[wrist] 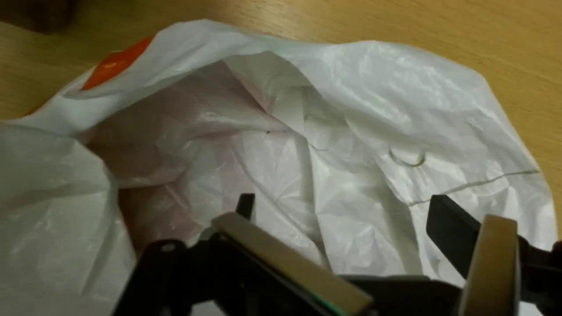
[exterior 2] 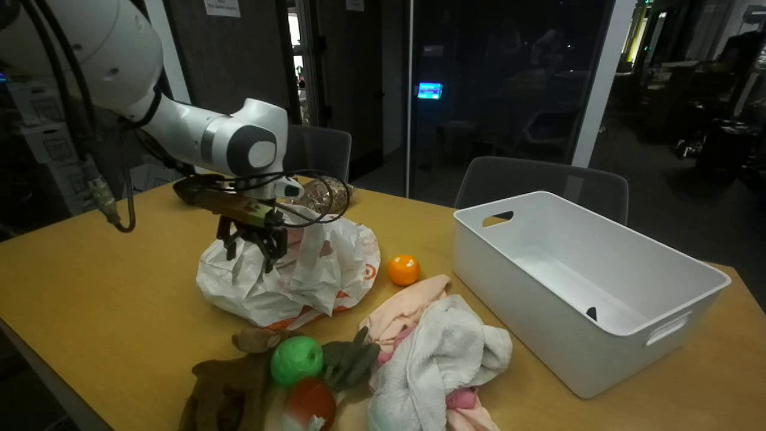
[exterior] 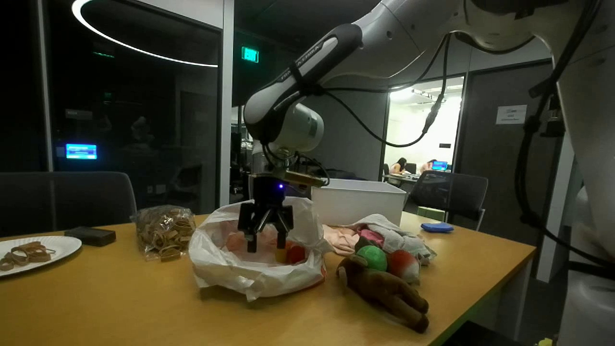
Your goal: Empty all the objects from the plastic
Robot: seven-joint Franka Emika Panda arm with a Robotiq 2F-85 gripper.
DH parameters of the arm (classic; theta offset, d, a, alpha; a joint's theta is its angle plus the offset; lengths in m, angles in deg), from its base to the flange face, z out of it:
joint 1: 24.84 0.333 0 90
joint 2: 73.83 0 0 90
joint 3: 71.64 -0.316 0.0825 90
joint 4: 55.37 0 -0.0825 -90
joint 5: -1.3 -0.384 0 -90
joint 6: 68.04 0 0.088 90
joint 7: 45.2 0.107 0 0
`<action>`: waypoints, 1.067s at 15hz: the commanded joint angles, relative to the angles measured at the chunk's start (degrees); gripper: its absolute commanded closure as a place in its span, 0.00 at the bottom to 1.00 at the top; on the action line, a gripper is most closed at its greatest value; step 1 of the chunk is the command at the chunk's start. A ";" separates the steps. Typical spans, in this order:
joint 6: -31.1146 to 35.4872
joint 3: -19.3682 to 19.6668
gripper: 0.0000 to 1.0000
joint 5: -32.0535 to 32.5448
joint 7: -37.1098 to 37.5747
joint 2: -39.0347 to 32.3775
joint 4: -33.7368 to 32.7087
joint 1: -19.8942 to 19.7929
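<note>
in an exterior view, centre-left, our black gripper (exterior: 266, 250) gapes empty at the wrinkled white plastic bag (exterior: 240, 278); brown plush toy (exterior: 383, 289) out, rounded red piece (exterior: 296, 254) perhaps not.

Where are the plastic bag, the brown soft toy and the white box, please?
Plastic bag (exterior: 259, 279), in an exterior view: near side.
Brown soft toy (exterior: 383, 288), in an exterior view: body.
White box (exterior 2: 526, 304), in an exterior view: outer wall.
</note>
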 commanded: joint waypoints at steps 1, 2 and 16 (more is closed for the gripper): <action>-0.74 2.00 0.00 8.76 5.93 -0.59 -0.37 1.08; -2.28 2.45 0.00 11.73 8.66 -0.38 -0.47 1.55; 4.29 4.35 0.00 24.50 16.60 -1.03 1.89 1.00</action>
